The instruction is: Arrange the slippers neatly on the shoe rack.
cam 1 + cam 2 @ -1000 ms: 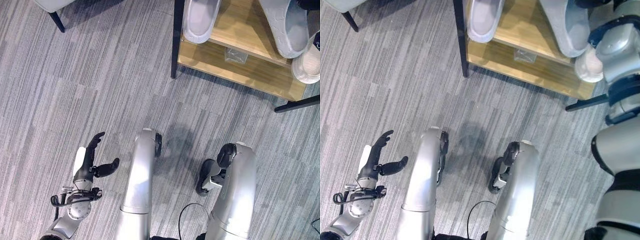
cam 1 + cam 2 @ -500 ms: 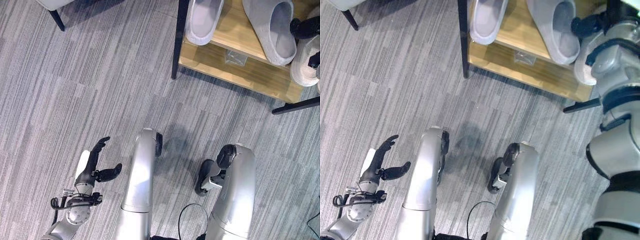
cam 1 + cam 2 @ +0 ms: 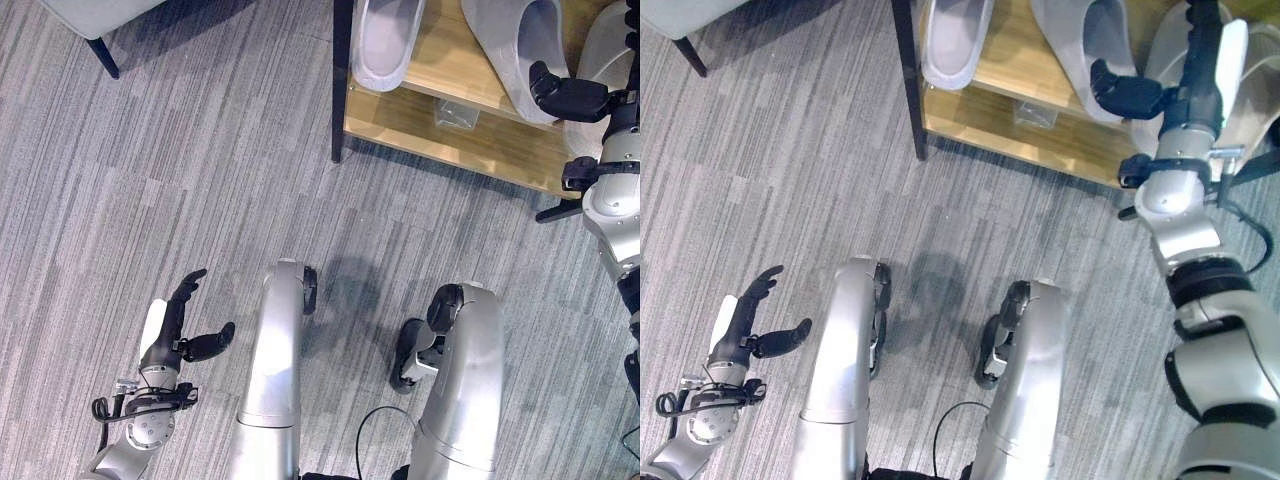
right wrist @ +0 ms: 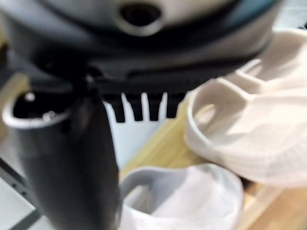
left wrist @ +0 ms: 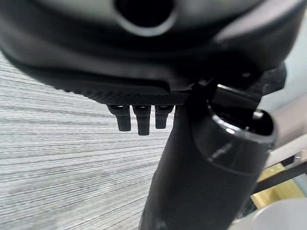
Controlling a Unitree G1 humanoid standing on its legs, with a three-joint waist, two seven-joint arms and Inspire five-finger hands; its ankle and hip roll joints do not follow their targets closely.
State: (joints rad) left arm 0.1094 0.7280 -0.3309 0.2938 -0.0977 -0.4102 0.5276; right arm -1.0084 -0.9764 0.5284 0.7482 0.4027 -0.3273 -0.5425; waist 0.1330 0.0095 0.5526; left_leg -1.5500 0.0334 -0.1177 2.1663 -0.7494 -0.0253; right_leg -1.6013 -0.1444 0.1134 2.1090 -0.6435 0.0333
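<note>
A wooden shoe rack with a black frame stands ahead on the right. On its upper shelf lie a grey slipper at the left end and a second grey slipper beside it. A beige slipper lies further right, and shows close up in the right wrist view. My right hand hovers open over the beige slipper, its thumb by the second grey slipper's heel and holding nothing. My left hand hangs open low over the carpet at my left.
A small clear packet lies on the rack's lower shelf. A grey chair with a dark leg stands at the far left. Striped grey carpet spreads between the chair and the rack.
My right hand has stayed open and moved lower over the slippers. The camera shifted a little. The left hand barely moved.
</note>
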